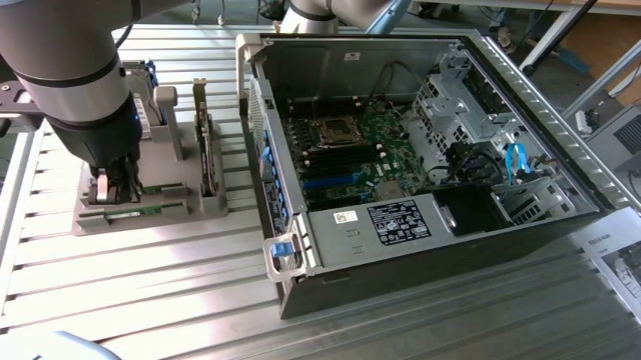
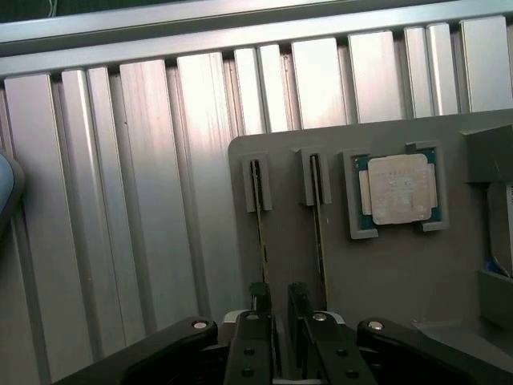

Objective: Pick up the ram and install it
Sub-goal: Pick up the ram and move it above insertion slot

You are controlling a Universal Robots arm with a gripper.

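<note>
Two thin green ram sticks stand on edge in slots of a grey holder [image 2: 449, 273]: one ram [image 2: 258, 216] and a second ram [image 2: 319, 228] beside it. My gripper [image 2: 277, 298] hangs just above the holder, its dark fingertips [image 2: 258, 295] a small gap apart. They sit at the near end of the first stick, and nothing shows clamped between them. In the exterior view the gripper [image 1: 112, 189] is low over the holder [image 1: 150, 217], at the exterior view's left. The open computer case [image 1: 421, 150] lies to the right with its motherboard [image 1: 356, 165] exposed.
A square silver-topped processor [image 2: 398, 188] rests in the holder beside the sticks. A larger card [image 1: 206, 150] stands upright in the holder, close to the case wall [image 1: 263, 120]. The bench is ribbed aluminium [image 1: 150, 285]. Cables and drive cages [image 1: 491, 157] crowd the case's right side.
</note>
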